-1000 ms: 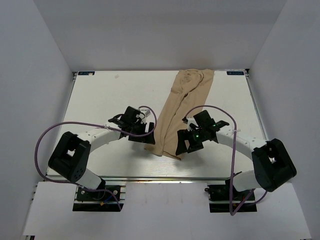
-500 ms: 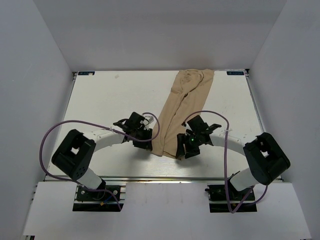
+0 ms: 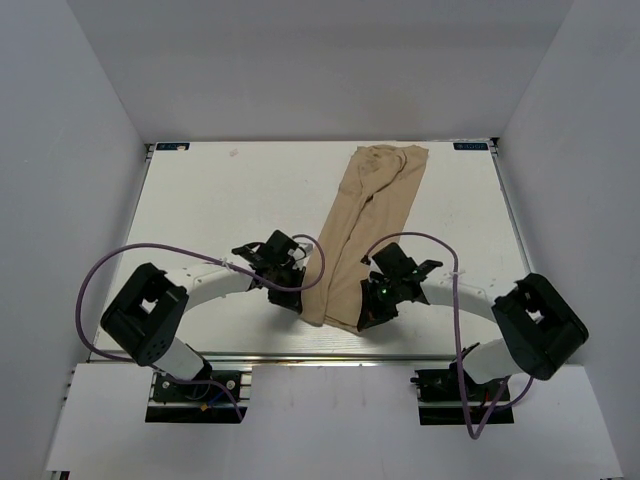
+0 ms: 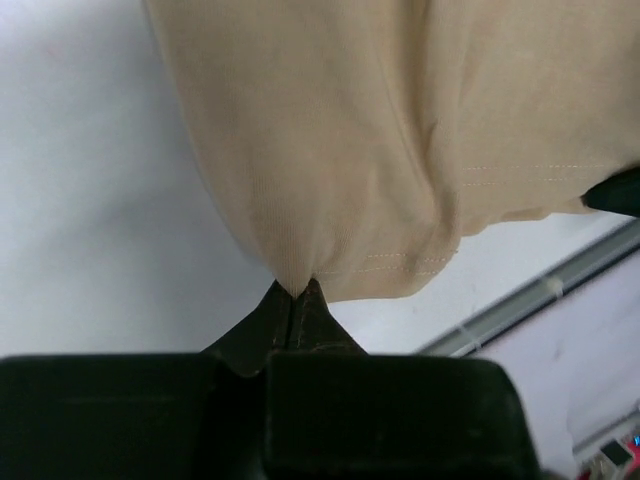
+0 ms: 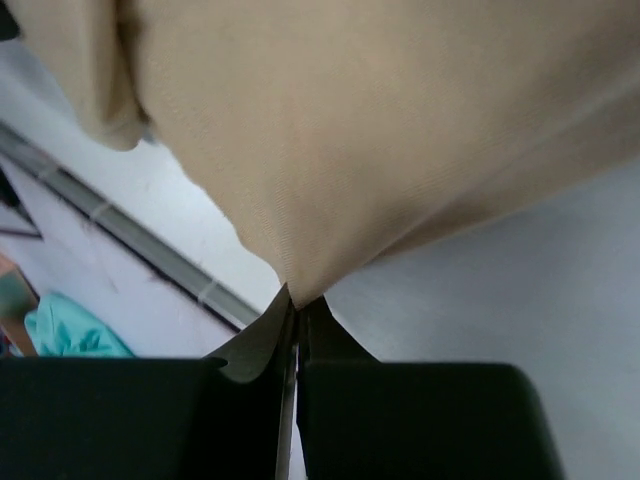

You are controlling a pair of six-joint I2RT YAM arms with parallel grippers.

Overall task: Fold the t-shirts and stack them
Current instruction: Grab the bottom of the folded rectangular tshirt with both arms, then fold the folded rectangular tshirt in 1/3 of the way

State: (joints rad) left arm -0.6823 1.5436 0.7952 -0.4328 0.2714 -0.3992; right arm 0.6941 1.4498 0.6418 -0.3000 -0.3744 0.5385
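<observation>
T-shirt [image 3: 368, 205] near edge pinched by both arms' jaws.

A white table [image 3: 220, 200] stands enclosed by plain white walls: a back wall [image 3: 320, 70], a left wall [image 3: 60, 220] and a right wall [image 3: 590, 150]. The light is soft and even. A metal rail [image 3: 320, 356] edges the table's near side, and something teal [image 5: 70, 335] lies beyond it.
</observation>
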